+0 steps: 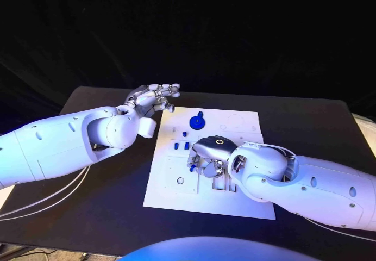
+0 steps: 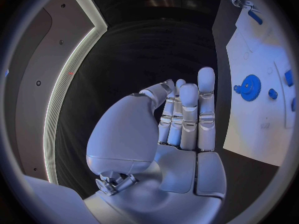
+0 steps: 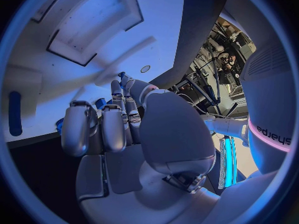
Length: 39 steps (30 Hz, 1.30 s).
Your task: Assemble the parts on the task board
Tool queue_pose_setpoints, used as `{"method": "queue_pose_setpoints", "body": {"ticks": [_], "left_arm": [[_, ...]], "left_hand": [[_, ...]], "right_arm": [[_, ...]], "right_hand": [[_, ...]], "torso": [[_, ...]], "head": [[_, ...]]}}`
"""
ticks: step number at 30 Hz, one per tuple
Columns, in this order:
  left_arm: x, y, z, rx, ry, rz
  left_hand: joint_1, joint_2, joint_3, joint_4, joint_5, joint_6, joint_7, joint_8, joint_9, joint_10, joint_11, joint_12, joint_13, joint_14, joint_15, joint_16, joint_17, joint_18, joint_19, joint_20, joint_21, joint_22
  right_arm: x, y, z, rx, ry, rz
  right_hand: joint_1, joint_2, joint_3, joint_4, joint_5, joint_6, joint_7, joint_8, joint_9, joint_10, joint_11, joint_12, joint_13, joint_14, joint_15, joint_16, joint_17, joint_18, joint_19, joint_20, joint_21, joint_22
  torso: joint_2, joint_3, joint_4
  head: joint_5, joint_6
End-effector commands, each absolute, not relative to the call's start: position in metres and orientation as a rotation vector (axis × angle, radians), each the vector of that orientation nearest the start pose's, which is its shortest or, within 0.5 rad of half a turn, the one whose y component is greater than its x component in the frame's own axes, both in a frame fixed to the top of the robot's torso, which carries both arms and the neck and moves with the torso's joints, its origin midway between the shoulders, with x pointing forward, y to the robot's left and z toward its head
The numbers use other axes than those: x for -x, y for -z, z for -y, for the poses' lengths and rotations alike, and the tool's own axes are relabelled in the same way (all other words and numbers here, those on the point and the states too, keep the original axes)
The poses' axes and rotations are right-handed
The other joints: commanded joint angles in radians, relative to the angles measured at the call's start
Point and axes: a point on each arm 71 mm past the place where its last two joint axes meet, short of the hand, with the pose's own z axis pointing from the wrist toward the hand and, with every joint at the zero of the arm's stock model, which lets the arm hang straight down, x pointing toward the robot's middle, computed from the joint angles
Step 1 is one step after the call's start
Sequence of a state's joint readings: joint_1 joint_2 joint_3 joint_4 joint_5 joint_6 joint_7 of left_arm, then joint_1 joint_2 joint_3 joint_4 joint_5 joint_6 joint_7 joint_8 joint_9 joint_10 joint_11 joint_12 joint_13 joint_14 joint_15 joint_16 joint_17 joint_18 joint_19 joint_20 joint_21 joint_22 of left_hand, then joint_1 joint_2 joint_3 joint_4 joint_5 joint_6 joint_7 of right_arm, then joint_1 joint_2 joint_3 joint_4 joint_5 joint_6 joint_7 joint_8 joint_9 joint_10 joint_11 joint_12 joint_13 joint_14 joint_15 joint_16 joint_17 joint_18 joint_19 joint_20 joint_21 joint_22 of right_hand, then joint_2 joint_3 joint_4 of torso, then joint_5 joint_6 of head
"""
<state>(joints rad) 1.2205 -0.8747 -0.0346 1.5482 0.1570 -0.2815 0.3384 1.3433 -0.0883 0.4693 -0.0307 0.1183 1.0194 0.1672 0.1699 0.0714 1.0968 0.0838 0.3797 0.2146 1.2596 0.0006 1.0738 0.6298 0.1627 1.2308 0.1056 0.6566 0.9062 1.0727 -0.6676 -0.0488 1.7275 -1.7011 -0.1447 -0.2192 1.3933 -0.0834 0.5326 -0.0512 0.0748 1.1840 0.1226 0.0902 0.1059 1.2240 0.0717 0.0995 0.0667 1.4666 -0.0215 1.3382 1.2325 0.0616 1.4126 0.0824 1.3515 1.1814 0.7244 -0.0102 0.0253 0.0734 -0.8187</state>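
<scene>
The white task board (image 1: 243,122) lies in the middle of the table. A blue gear (image 1: 198,121) stands near its far edge, also seen as the gear (image 2: 249,88). Two small blue parts (image 1: 182,145) sit left of my right hand (image 1: 213,157), which hovers low over the board's middle with fingers curled down. A small blue bit (image 3: 121,75) shows at its fingertips; I cannot tell whether it is pinched. My left hand (image 1: 154,98) floats off the board's far left corner, its fingers (image 2: 189,114) straight and holding nothing. The blue gear (image 1: 169,107) lies on the board to their right.
Rectangular recesses (image 3: 93,30) open in the board ahead of my right hand, and a blue bar (image 3: 15,119) lies in a slot. Bare black table (image 1: 102,206) surrounds the board. White cables (image 1: 47,198) trail under my left arm.
</scene>
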Motion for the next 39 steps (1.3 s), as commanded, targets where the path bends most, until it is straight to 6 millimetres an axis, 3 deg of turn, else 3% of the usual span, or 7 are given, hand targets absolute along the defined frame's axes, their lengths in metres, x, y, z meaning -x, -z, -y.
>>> {"method": "queue_pose_setpoints", "body": {"ticks": [1,18,22,25,29,39], "left_arm": [[-0.489,0.171,-0.216,1.296,1.609,-1.42],[-0.488,0.171,-0.215,1.295,1.613,-1.428],[-0.488,0.171,-0.215,1.296,1.612,-1.429],[-0.488,0.171,-0.215,1.296,1.611,-1.43],[-0.488,0.171,-0.216,1.297,1.611,-1.431],[-0.488,0.171,-0.217,1.3,1.605,-1.434]], "left_hand": [[0.006,0.0,-0.002,-0.005,0.002,-0.006,0.0,0.005,0.0,-0.006,0.001,0.006,0.001,-0.007,0.002,0.004,-0.001,0.012,-0.003,-0.002,-0.006,-0.001],[0.006,0.0,-0.002,-0.005,0.002,-0.006,0.0,0.005,0.0,-0.006,0.001,0.006,0.001,-0.007,0.002,0.004,-0.001,0.012,-0.003,-0.002,-0.006,-0.001],[0.006,0.0,-0.002,-0.005,0.002,-0.006,0.0,0.005,0.0,-0.006,0.001,0.006,0.001,-0.007,0.002,0.004,-0.001,0.012,-0.003,-0.002,-0.006,-0.001],[0.006,0.0,-0.002,-0.005,0.002,-0.006,0.0,0.005,0.0,-0.006,0.001,0.006,0.001,-0.007,0.002,0.004,-0.001,0.012,-0.003,-0.002,-0.006,-0.001],[0.004,0.0,-0.003,-0.005,0.002,-0.008,0.001,0.006,-0.001,-0.009,0.001,0.009,0.002,-0.008,0.003,0.003,-0.003,0.013,-0.004,-0.002,-0.009,-0.002],[0.004,0.0,-0.003,-0.005,0.002,-0.009,0.001,0.006,-0.001,-0.01,0.002,0.009,0.002,-0.009,0.003,0.002,-0.005,0.013,-0.005,-0.002,-0.013,-0.005]], "right_arm": [[-0.391,0.226,0.059,0.569,-0.819,-1.794],[-0.391,0.233,0.053,0.608,-0.758,-1.825],[-0.392,0.234,0.053,0.602,-0.76,-1.83],[-0.392,0.234,0.054,0.593,-0.762,-1.827],[-0.393,0.232,0.056,0.572,-0.776,-1.798],[-0.392,0.217,0.079,0.464,-0.838,-1.706]], "right_hand": [[-0.003,0.004,0.007,-0.001,0.006,-0.001,0.005,-0.001,0.002,0.015,-0.011,0.001,0.001,0.047,-0.001,-0.003,-0.001,0.018,0.004,0.001,-0.003,-0.001],[-0.028,-0.002,-0.004,0.002,0.012,-0.012,0.009,-0.01,0.003,0.004,-0.005,-0.017,-0.001,0.046,0.005,-0.006,-0.008,0.019,0.0,0.005,-0.008,-0.009],[-0.062,-0.029,-0.024,0.01,0.051,-0.088,0.03,-0.031,-0.014,-0.064,0.016,-0.038,-0.005,0.042,0.024,-0.013,-0.018,0.022,-0.009,0.016,-0.021,-0.027],[-0.079,-0.051,-0.049,0.013,0.065,-0.149,0.033,-0.03,-0.03,-0.157,0.031,-0.038,-0.006,0.04,0.034,-0.016,-0.024,0.03,-0.025,0.027,-0.044,-0.064],[-0.074,-0.053,-0.085,0.007,0.067,-0.187,0.028,-0.028,-0.038,-0.228,0.041,-0.032,-0.003,0.034,0.041,-0.027,-0.042,0.036,-0.039,0.033,-0.066,-0.096],[-0.069,-0.042,-0.113,0.008,0.073,-0.161,0.036,-0.019,-0.032,-0.193,0.034,0.01,0.002,0.029,0.036,-0.041,-0.066,0.036,-0.035,0.034,-0.068,-0.099]], "torso": [[0.0,-0.0004,0.0005],[0.0,-0.0006,0.0004],[-0.001,-0.0004,-0.0005],[-0.001,-0.0001,-0.001],[-0.001,0.0004,-0.001],[0.0,0.0002,-0.0023]], "head": [[0.001,-0.001],[0.001,-0.002],[0.002,-0.003],[0.002,-0.004],[0.001,-0.002],[-0.004,0.003]]}}
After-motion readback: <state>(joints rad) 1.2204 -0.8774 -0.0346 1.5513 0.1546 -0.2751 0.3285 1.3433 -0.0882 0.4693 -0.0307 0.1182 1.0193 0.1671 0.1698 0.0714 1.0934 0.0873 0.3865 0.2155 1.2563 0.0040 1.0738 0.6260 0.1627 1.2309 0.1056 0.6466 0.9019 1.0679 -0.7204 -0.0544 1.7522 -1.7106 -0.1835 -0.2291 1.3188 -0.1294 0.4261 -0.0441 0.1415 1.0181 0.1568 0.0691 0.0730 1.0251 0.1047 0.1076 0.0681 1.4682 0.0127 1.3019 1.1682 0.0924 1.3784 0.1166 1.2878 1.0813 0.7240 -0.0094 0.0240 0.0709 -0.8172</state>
